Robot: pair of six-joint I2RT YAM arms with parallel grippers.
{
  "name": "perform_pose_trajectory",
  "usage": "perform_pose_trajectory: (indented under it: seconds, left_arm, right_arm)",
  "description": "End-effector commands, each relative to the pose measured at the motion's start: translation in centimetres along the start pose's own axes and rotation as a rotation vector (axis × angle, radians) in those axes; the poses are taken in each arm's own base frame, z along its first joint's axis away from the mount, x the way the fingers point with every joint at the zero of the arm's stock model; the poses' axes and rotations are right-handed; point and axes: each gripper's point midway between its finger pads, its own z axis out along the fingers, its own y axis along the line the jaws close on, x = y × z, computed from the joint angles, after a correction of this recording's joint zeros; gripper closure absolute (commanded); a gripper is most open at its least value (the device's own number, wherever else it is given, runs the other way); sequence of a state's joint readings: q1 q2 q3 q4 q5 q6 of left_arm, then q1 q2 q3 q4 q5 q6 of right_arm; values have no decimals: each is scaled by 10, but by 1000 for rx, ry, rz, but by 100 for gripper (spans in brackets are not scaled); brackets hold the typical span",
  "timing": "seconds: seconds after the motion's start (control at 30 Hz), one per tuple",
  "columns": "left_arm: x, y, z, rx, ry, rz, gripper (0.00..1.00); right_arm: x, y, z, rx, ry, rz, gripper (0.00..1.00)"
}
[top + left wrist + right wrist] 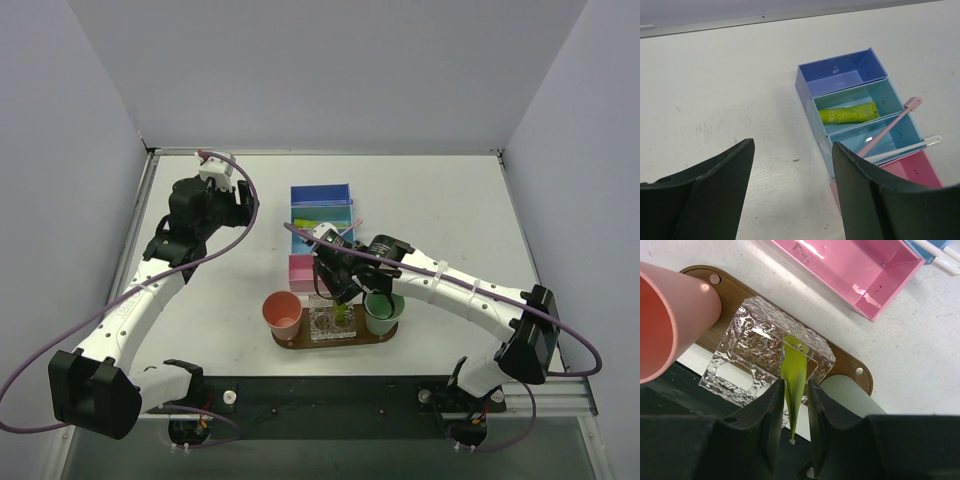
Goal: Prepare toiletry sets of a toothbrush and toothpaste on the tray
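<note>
Released a glossy yellow-green toothpaste tube (794, 365) from the right gripper (792, 390) at lower centre, far end slotted into the dimpled clear plastic holder (747, 342) on the oval brown wooden tray (735, 287). Held the left gripper (792, 147) spread and empty along the bottom edge. Showed a second tube (847, 114) in the teal bin (885, 97) right of centre, pink toothbrush (887, 130) and white toothbrush (905, 147) slanted across the light-blue bin (905, 131) below.

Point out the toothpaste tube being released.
The tube released by the right gripper at the clear holder; the other tube lies in the teal bin.
</note>
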State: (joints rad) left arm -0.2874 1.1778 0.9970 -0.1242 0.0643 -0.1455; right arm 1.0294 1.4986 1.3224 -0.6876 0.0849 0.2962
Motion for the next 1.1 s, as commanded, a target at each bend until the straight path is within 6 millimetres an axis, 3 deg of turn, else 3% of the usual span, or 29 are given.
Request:
perform_pose_trajectory:
  seconds: [0.0,0.33,0.5,0.67,0.7,0.77,0.8,0.83,0.9,0.93,1.07]
  left_arm:
    - [-22,-6,-9,18,-67,13,26]
    - [-24,-4,-10,11,-74,38,27]
    - [-24,-9,-11,51,-91,109,26]
    - [-15,-26,-1,117,-89,187,25]
    - [-7,-32,1,135,-73,193,25]
    - [-7,-44,12,190,-84,198,25]
    - [-18,-54,14,227,-99,203,25]
    - [-8,-68,23,317,-60,223,25]
    - [-9,-88,31,425,-45,271,28]
    - [-7,-109,41,510,-39,338,28]
    - [21,-144,73,644,75,488,32]
  right_arm:
    - [-1,-2,0,27,-7,2,76]
    - [-21,-3,-15,19,-84,12,57]
    - [-45,-13,-36,12,-178,33,50]
    - [-68,-30,-63,-59,-308,114,48]
    - [-71,-45,-64,-52,-325,153,48]
    - [-76,-52,-72,-91,-370,183,48]
    - [-79,-67,-74,-70,-387,213,47]
    - [-80,-72,-76,-67,-398,214,47]
    - [-83,-80,-82,-88,-421,231,51]
    - [-83,-94,-84,-77,-428,261,54]
    - [-87,-112,-93,-110,-465,299,60]
